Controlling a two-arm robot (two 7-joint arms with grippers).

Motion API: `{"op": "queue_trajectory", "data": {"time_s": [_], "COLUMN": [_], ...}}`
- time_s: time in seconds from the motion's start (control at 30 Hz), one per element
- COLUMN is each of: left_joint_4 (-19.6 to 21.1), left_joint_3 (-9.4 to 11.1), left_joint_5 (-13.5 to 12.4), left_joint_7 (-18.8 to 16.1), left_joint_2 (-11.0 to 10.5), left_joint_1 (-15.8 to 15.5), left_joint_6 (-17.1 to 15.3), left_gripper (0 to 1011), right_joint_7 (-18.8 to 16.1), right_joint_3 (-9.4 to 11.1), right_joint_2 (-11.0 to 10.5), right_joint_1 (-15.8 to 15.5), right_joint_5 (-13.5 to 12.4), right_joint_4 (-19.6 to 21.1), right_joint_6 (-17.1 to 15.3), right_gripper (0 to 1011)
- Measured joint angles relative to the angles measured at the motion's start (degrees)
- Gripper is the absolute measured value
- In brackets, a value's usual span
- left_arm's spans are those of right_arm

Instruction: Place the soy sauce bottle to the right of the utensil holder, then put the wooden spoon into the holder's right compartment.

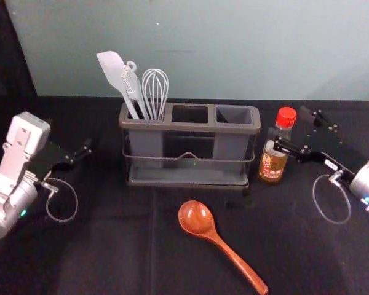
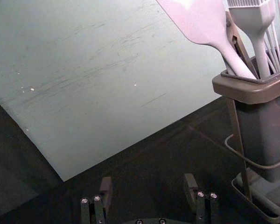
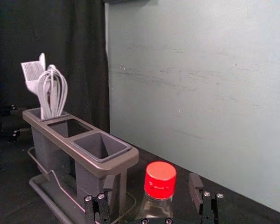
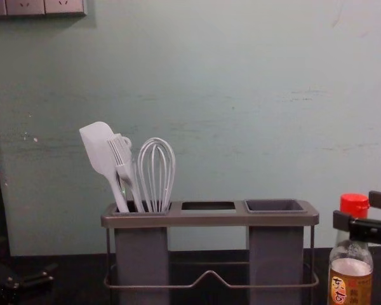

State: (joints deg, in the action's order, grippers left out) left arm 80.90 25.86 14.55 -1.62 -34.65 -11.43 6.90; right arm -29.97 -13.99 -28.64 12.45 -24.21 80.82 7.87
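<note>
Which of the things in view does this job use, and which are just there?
Job:
- soy sauce bottle, right of the holder
- utensil holder
- wooden spoon, on the table in front
- right gripper, open at the bottle

Just there:
- spatula, brush, whisk, in the left compartment
- wall sockets
- left gripper, open, left of the holder

head view: from above the tabletop (image 1: 111,246), facing forward and down; whole holder (image 1: 190,128) in frame. chest view: lower, nearly level, facing the holder's front and the wall (image 4: 241,95) behind. left wrist view: close by the holder's left end, toward the wall. right wrist view: obliquely across the holder from its right end, bottle (image 3: 159,182) near. all four share wall and holder.
</note>
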Motion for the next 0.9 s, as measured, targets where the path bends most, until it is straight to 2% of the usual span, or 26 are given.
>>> {"op": "queue_trajectory", "data": {"time_s": [0.17, 0.4, 0.53, 0.63, 0.77, 0.87, 0.9], "left_joint_4": [0.0, 0.0, 0.0, 0.0, 0.0, 0.0, 0.0], "left_joint_3": [0.0, 0.0, 0.0, 0.0, 0.0, 0.0, 0.0], "left_joint_5": [0.0, 0.0, 0.0, 0.0, 0.0, 0.0, 0.0], "left_joint_7": [0.0, 0.0, 0.0, 0.0, 0.0, 0.0, 0.0], "left_joint_2": [0.0, 0.0, 0.0, 0.0, 0.0, 0.0, 0.0], "left_joint_1": [0.0, 0.0, 0.0, 0.0, 0.0, 0.0, 0.0], "left_joint_6": [0.0, 0.0, 0.01, 0.0, 0.0, 0.0, 0.0], "left_gripper": [1005, 1005, 1005, 1005, 1005, 1005, 1005], "right_joint_7": [0.86, 2.48, 3.0, 3.13, 2.27, 1.49, 1.11], "right_joint_3": [0.87, 3.35, 5.01, 5.9, 5.71, 4.94, 4.17], "right_joint_2": [-1.15, -3.24, -4.83, -6.63, -8.34, -9.41, -10.09], "right_joint_1": [-1.61, -5.29, -8.03, -10.53, -12.4, -13.29, -13.6], "right_joint_5": [0.54, 0.64, 0.34, -0.06, -0.95, -1.23, -1.39], "right_joint_4": [3.34, 10.54, 15.59, 20.63, 24.67, 26.99, 28.33], "right_joint_6": [0.2, -0.34, -1.46, -3.71, -6.36, -7.96, -9.52], "right_gripper": [1000, 1000, 1000, 1000, 1000, 1000, 1000]}}
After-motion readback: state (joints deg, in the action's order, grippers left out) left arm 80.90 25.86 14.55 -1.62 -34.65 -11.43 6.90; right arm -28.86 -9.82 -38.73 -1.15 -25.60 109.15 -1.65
